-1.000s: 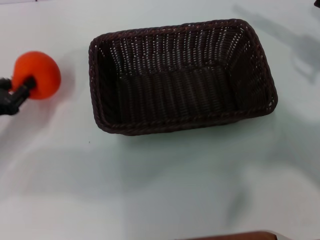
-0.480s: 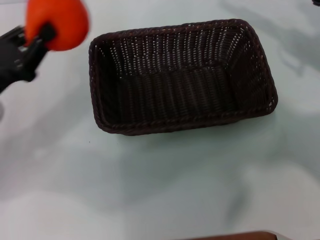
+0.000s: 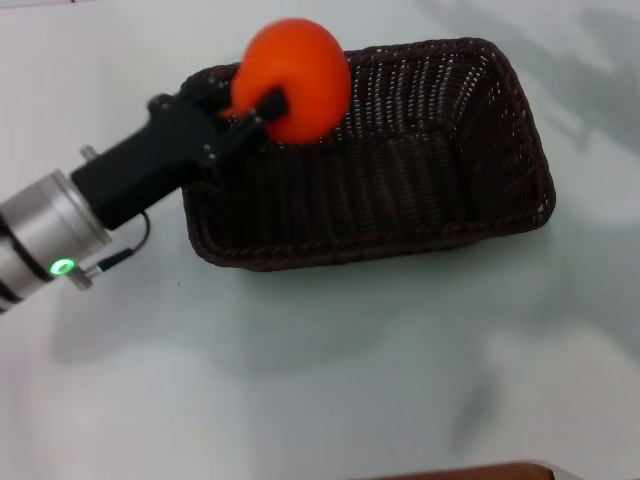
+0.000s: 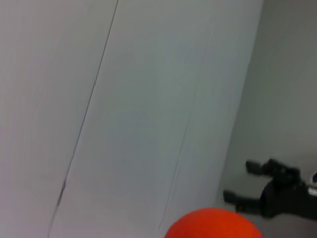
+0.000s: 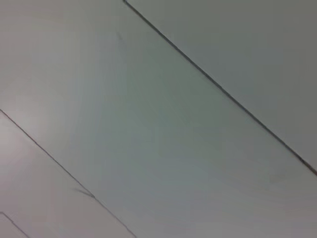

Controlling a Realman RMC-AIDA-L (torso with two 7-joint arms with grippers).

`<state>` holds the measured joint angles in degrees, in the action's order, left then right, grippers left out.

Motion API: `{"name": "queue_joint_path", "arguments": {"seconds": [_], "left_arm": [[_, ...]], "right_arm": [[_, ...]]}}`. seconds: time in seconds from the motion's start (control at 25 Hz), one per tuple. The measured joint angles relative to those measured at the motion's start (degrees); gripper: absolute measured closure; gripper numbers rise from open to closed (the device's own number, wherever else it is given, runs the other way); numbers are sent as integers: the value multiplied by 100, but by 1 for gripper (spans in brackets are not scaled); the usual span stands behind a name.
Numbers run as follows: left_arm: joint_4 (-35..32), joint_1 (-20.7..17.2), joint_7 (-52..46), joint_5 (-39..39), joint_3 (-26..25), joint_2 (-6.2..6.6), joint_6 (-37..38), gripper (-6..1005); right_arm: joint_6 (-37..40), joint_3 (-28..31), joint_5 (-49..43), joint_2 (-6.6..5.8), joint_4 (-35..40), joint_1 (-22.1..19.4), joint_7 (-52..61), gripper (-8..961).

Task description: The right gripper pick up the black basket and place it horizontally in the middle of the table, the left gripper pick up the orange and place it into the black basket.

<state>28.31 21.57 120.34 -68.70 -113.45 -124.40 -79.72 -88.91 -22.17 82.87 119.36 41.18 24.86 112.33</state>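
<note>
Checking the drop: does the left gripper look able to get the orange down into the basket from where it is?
Probably yes. The left gripper holds the orange over the left end of the basket, whose inside looks open and empty, so nothing seems to block the way down.

Left tool (image 3: 262, 108) is reaching in from the left, wrist angled upward, fingers clamping the orange (image 3: 296, 78). Right tool (image 4: 247, 186) is moving slowly, fingers apart.

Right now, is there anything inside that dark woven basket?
The black basket looks empty: only its woven floor and walls show. The orange, held by the left gripper, hangs over the basket's far left corner and hides that corner from view.
</note>
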Motion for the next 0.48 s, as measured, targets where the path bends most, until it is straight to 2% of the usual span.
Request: {"name": "queue_joint_path", "arguments": {"seconds": [0.12,0.24,0.4,0.48], "left_arm": [[-46,38,2,-5,195,13,222,714],[-50,-41,10,32,130,21,361,658],[-158,-213,414,276,-487,5,500,585],[-434,-257,906,599,-864,-7,493,487]], "right_arm": [[-4,6,366,0,-333,-78,-552,71],[-6,90,728,8,-627,-134,-1289,71],[-70,360,1105,16,-1256,-159,-2607,71],[-131,553,1256,17,-1731,-166,-3452,71]]}}
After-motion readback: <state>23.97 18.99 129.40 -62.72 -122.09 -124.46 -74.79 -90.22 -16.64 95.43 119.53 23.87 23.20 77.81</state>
